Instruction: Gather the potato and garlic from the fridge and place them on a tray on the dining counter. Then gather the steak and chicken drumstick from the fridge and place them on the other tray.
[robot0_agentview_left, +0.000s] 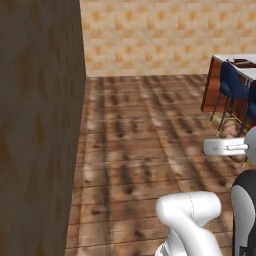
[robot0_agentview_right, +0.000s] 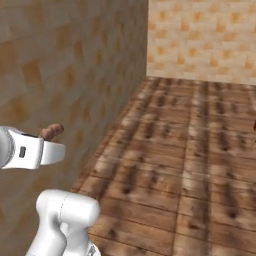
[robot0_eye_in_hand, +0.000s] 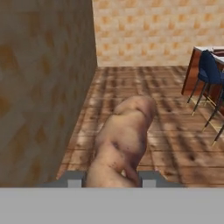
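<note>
A: Item one, gripper (robot0_eye_in_hand: 111, 180)?
B: I see it clamped on the potato (robot0_eye_in_hand: 122, 140), one finger at each side; the potato stretches toward 12 o'clock in the hand view.
A: Item two, surroundings?
B: Wood floor (robot0_agentview_left: 145, 130) below, brown wall (robot0_agentview_left: 40, 125) at 9 o'clock. Dining bench (robot0_agentview_left: 235, 65) at 2 o'clock with a blue stool (robot0_agentview_left: 231, 82) beside it.

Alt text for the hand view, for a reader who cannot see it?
A lumpy brown potato is clamped between the gripper fingertips, pointing away over a wood plank floor. A tan tiled wall runs along the left; blue stools stand at the dining counter at far right.
</note>
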